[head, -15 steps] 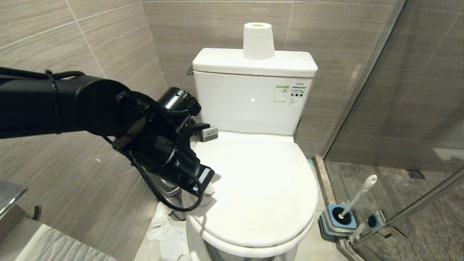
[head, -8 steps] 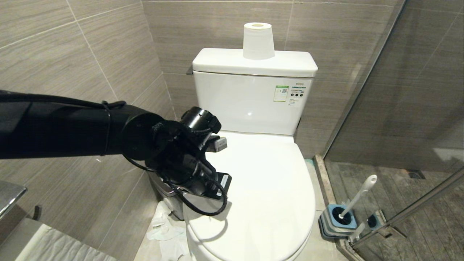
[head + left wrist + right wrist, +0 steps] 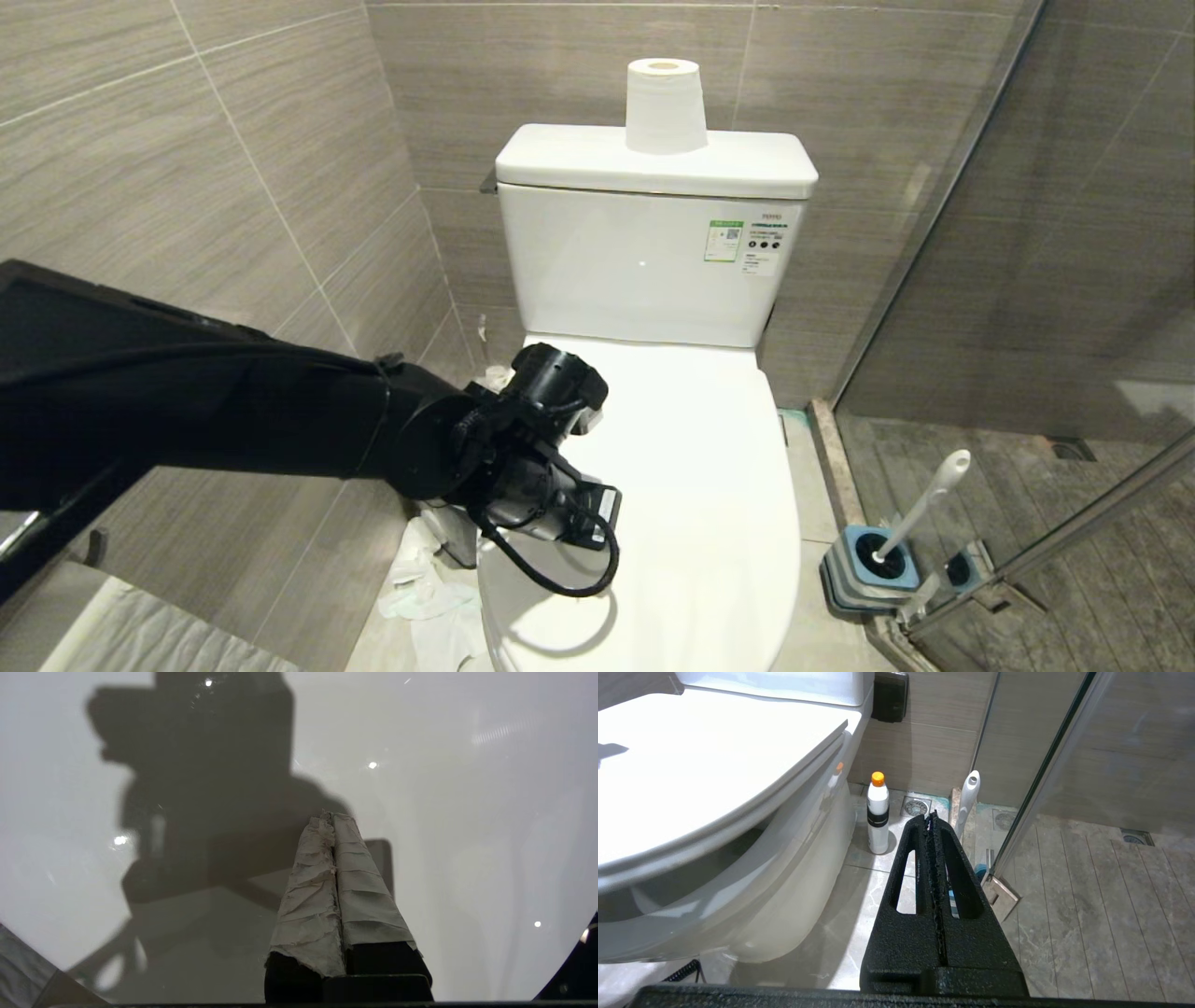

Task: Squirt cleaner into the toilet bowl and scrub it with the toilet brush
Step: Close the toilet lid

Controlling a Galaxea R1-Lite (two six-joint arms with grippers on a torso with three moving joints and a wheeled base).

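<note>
The white toilet bowl (image 3: pixel 691 523) has its lid only partly raised, so the basin is hidden and no cleaner shows. My left arm reaches in from the left, its wrist (image 3: pixel 551 504) low over the lid's left side. The left gripper (image 3: pixel 332 814) is shut, its tape-wrapped fingers (image 3: pixel 308 891) empty just above the glossy lid (image 3: pixel 467 835). The toilet brush (image 3: pixel 924 509) leans in its blue-and-grey holder (image 3: pixel 873 560) on the floor right of the toilet. My right gripper (image 3: pixel 930 816) hangs shut and empty, low beside the toilet, pointing toward the brush handle (image 3: pixel 968 795).
A white bottle with an orange cap (image 3: pixel 878 812) stands on the floor by the toilet's base. A paper roll (image 3: pixel 665 105) sits on the cistern (image 3: pixel 653 163). Left of the toilet are a small bin (image 3: pixel 448 537) and crumpled paper (image 3: pixel 420 588). A glass shower partition (image 3: pixel 1027 280) closes the right.
My left arm has swung lower and further over the lid, and its wrist has turned. Both grippers have stayed shut and the right arm has kept still.
</note>
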